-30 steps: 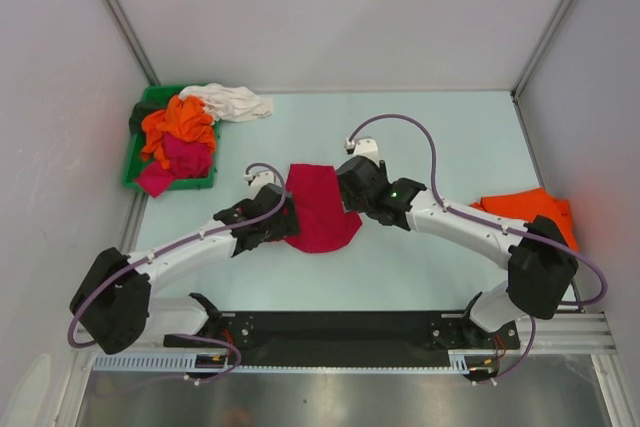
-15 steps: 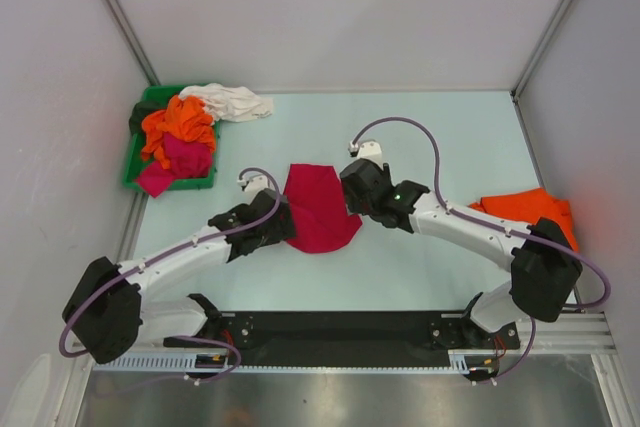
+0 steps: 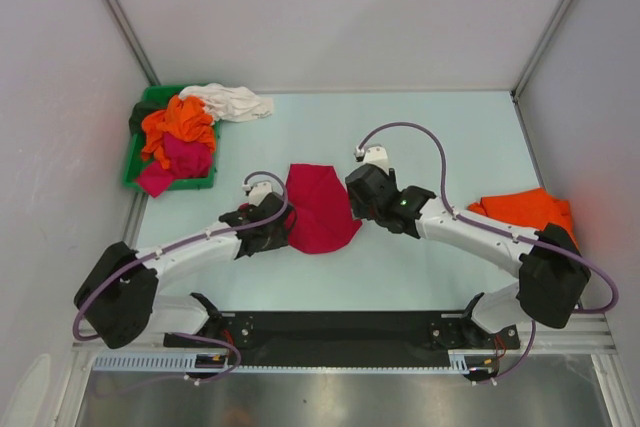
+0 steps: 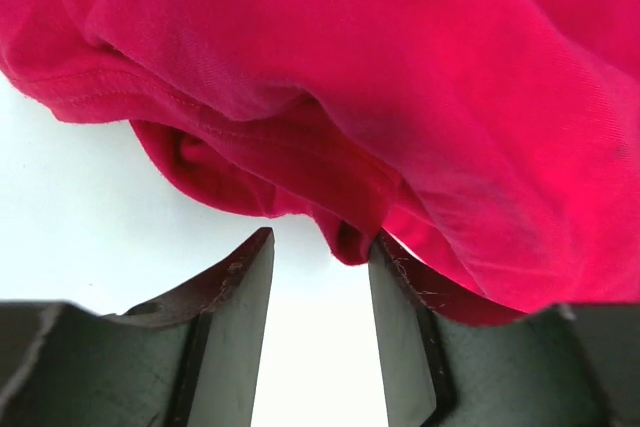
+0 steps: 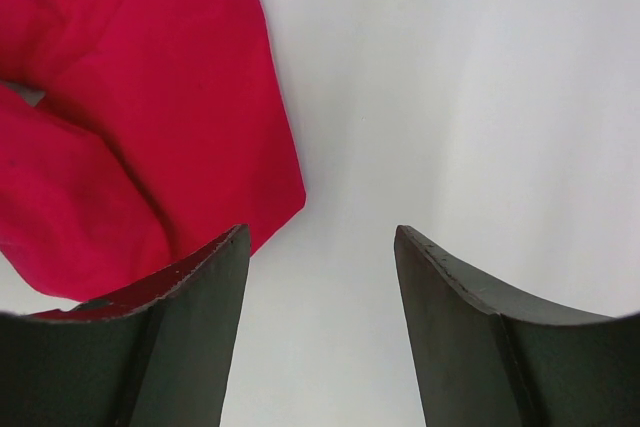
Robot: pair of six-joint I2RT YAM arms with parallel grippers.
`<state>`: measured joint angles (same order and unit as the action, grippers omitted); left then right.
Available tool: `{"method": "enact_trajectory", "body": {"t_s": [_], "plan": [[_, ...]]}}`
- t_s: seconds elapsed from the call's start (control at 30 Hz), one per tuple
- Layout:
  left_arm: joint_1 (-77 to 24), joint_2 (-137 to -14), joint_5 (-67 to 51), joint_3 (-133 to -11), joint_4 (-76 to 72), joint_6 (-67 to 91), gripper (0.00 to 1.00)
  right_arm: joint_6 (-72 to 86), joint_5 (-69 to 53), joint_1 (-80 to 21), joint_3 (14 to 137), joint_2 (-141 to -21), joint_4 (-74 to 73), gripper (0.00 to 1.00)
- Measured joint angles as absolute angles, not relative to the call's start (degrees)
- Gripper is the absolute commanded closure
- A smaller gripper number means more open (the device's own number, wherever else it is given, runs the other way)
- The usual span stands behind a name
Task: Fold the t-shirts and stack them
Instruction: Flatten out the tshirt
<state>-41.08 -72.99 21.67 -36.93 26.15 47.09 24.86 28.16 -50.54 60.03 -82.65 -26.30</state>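
A pale blue-green desk (image 3: 450,137) spreads across the enclosure, closed in by 3 plain grey walls (image 3: 340,17) at the back, left and right. 2 slanted metal posts (image 3: 118,15) run up the back corners. A green plastic bin (image 3: 131,169) sits in the desk's far left corner, just beside the left wall. Along the near edge lies a black plate (image 3: 340,332), with a brushed steel sheet (image 3: 330,397) below it.

Bright, even light (soft wrist-view edges)
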Motion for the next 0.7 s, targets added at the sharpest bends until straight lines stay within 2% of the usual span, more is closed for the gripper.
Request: {"method": "enact_trajectory", "body": {"t_s": [0.33,0.37,0.43,0.47,0.5,0.53,0.7], "plan": [[-41.15,-76.44,23.33,-37.74,25.82,46.37,0.43,24.97,28.16,-50.26,59.79,-82.06,-26.3,0.35],[-41.12,-76.77,23.49,-37.89,25.85,46.22,0.46,24.97,28.16,-50.22,59.79,-82.06,-26.3,0.35],[-41.15,-77.06,23.86,-38.09,25.76,45.93,0.59,24.95,28.16,-50.13,59.79,-82.06,-26.3,0.35],[-41.12,-77.08,23.92,-38.11,25.67,45.89,0.71,24.97,28.16,-50.11,59.79,-82.06,-26.3,0.35],[-41.15,-77.08,24.05,-38.24,25.56,45.45,0.92,24.95,28.16,-50.09,59.79,-82.06,-26.3,0.35],[-41.15,-77.08,24.16,-38.39,25.47,45.34,1.0,24.95,28.16,-50.0,59.79,-82.06,-26.3,0.35],[-41.15,-76.95,25.45,-40.56,26.35,44.4,1.0,24.93,28.12,-49.84,59.79,-82.06,-26.28,0.35]]}}
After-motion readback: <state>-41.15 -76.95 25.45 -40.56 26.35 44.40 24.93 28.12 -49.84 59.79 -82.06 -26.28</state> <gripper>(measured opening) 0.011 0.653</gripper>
